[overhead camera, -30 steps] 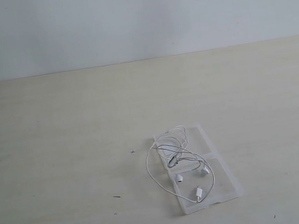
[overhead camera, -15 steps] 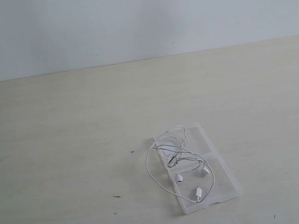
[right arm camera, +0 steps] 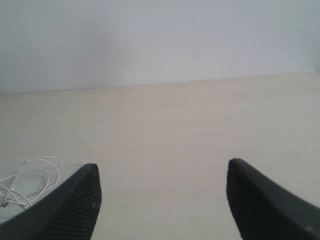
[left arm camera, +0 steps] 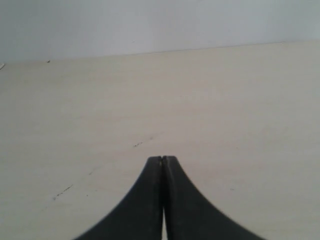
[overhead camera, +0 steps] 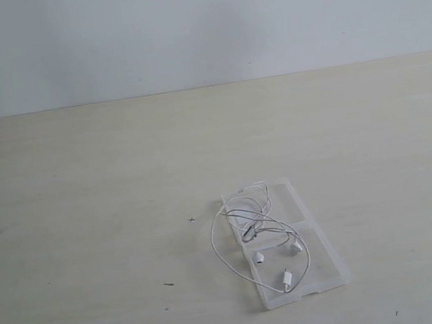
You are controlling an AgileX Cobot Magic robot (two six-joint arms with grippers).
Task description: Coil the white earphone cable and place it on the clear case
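On the case [overhead camera: 327, 265], the cable [overhead camera: 256, 218] lay loosely coiled, seemingly delivered; the left gripper [left arm camera: 163, 159] was pinched together, empty, and the right gripper [right arm camera: 163, 166] gaped, holding nothing.

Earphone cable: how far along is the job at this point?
Done, largely: the white earphone cable lies in loose loops on the clear case, earbuds and plug on it. In hand: nothing; the left tool is shut and empty, the right tool open and empty. Left: one loop spills over the case's edge onto the table, so the coil may need tidying.
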